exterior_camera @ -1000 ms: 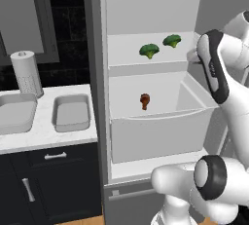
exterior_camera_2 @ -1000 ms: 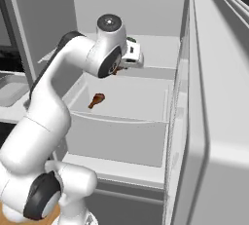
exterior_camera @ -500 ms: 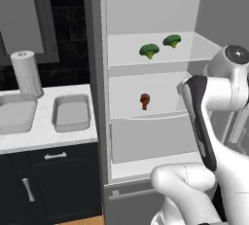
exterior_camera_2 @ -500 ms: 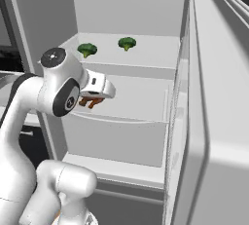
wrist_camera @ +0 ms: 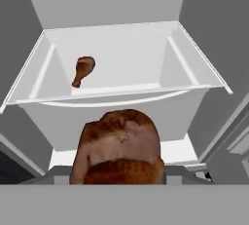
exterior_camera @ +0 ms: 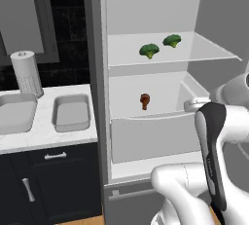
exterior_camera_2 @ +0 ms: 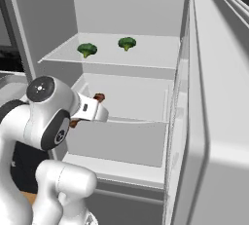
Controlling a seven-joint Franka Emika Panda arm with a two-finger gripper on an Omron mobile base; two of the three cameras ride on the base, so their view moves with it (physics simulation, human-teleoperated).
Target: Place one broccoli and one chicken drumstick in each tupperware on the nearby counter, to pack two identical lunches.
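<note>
My gripper (exterior_camera_2: 78, 120) is shut on a reddish-brown chicken drumstick (wrist_camera: 121, 148), which looms close in the hand view and hides the fingertips. The hand hangs just in front of the open fridge's white drawer (wrist_camera: 194, 68). A second chicken drumstick (wrist_camera: 83, 70) (exterior_camera: 144, 100) lies inside that drawer at its left. Two broccoli florets (exterior_camera: 149, 50) (exterior_camera: 171, 40) sit on the shelf above. Two light-grey tupperware trays (exterior_camera: 71, 112) (exterior_camera: 17, 114) rest side by side on the white counter (exterior_camera: 46, 134) left of the fridge, both holding nothing.
A paper towel roll (exterior_camera: 26, 73) stands behind the trays. The fridge door (exterior_camera_2: 219, 97) stands open at the right of the right base view. Dark navy cabinets (exterior_camera: 53, 180) run under the counter. My own arm (exterior_camera: 214, 160) fills the lower right of the left base view.
The hand has come down from near shelf height to the front of the fridge drawer, carrying a drumstick with it. The other drumstick and both broccoli have stayed put.
</note>
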